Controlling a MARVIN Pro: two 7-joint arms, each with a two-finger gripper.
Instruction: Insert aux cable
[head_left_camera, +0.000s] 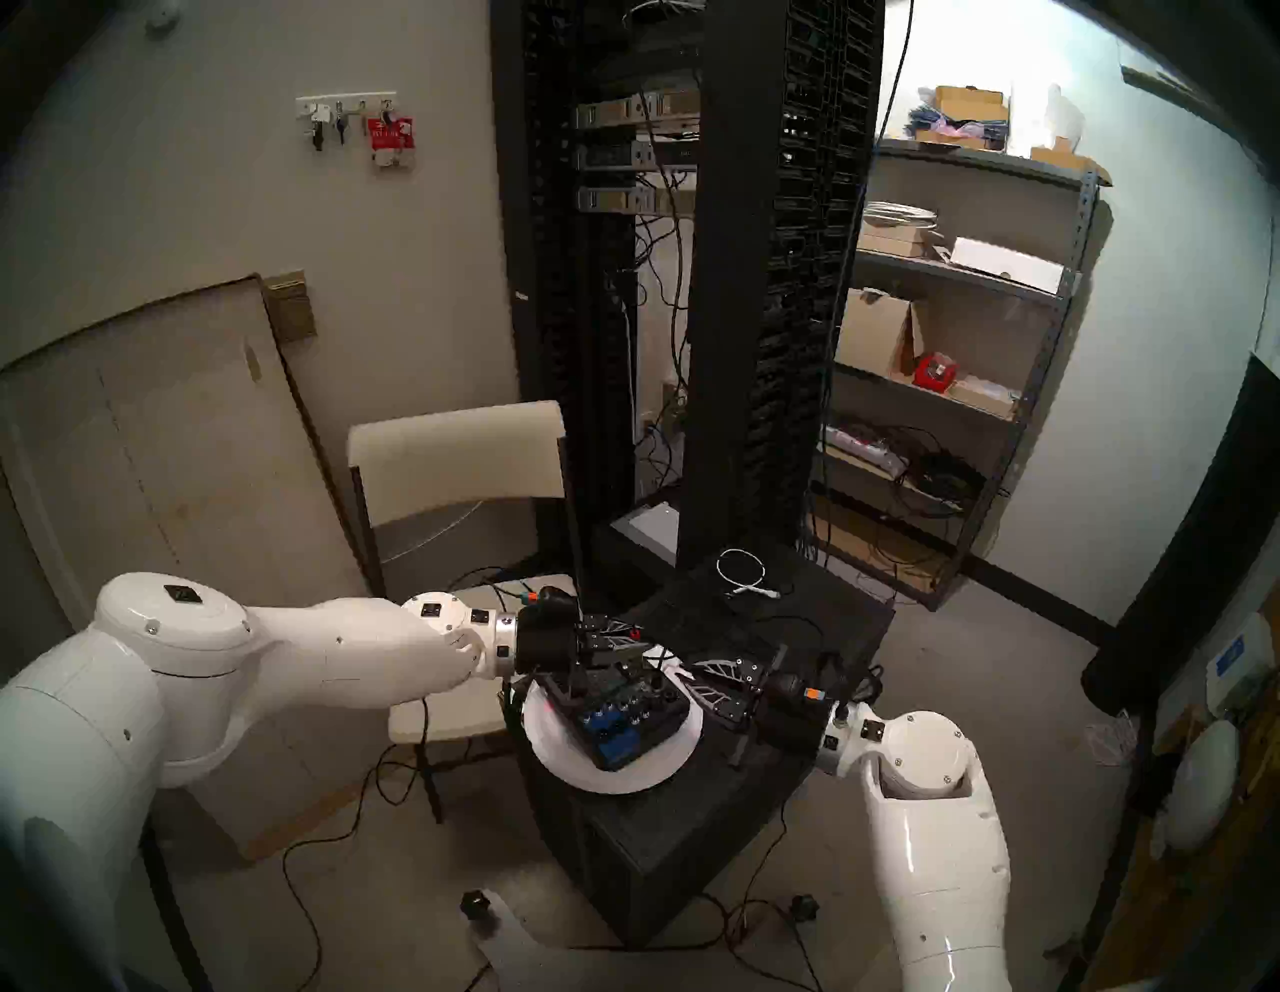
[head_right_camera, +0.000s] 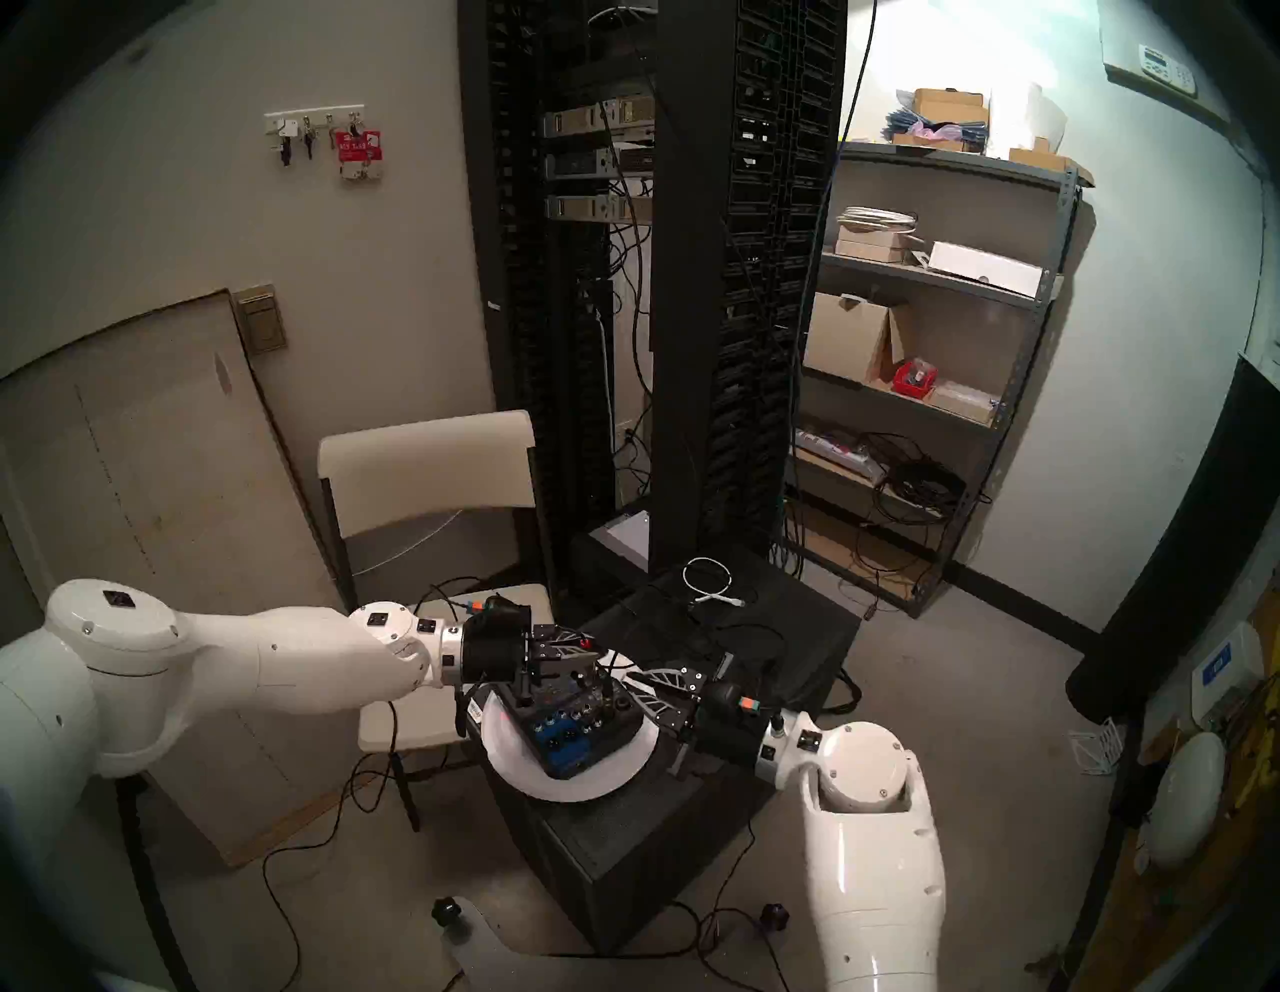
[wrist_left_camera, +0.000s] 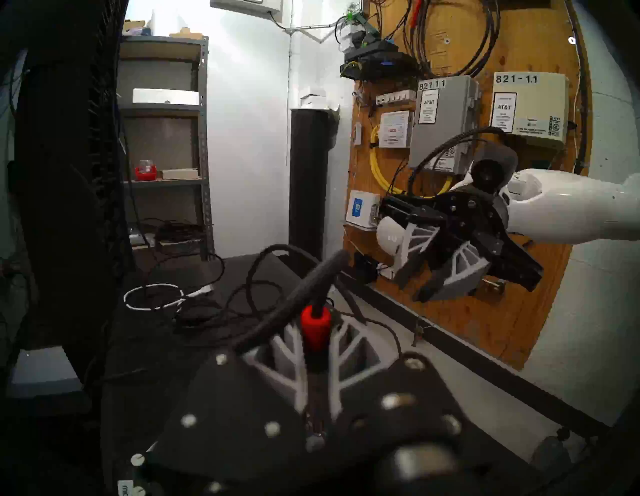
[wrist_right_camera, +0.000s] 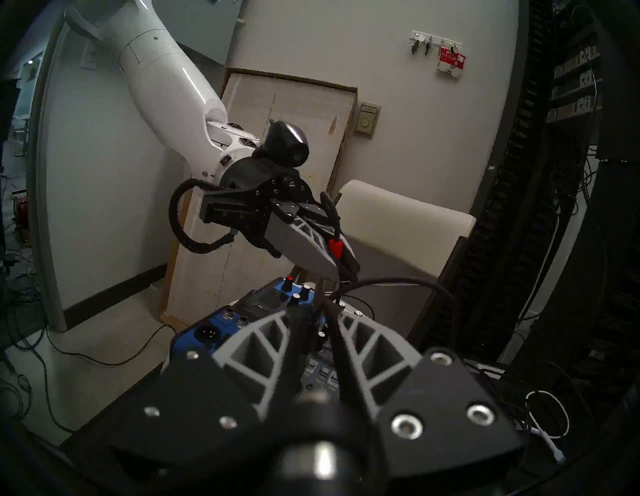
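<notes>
The aux cable's plug (wrist_left_camera: 314, 332), black with a red band, is clamped between the fingers of my left gripper (wrist_left_camera: 317, 324), which is shut on it. That gripper (head_left_camera: 641, 641) hovers over the far left edge of a small blue and black audio mixer (head_left_camera: 623, 720). The plug's red band (wrist_right_camera: 335, 246) shows near the fingertips; its metal tip is hidden. From the other side, my right gripper (wrist_right_camera: 320, 308) reaches over the mixer (wrist_right_camera: 207, 332). Its fingers are closed around another black cable's plug that stands upright in the mixer top (head_right_camera: 604, 693).
The mixer lies on a white plate (head_left_camera: 609, 776) on a black cabinet (head_left_camera: 692, 831). A white coiled cable (head_left_camera: 741, 568) and loose black cables lie behind it. A folding chair (head_left_camera: 457, 457) stands to the left, and a tall server rack (head_left_camera: 762, 277) and metal shelves (head_left_camera: 970, 346) behind.
</notes>
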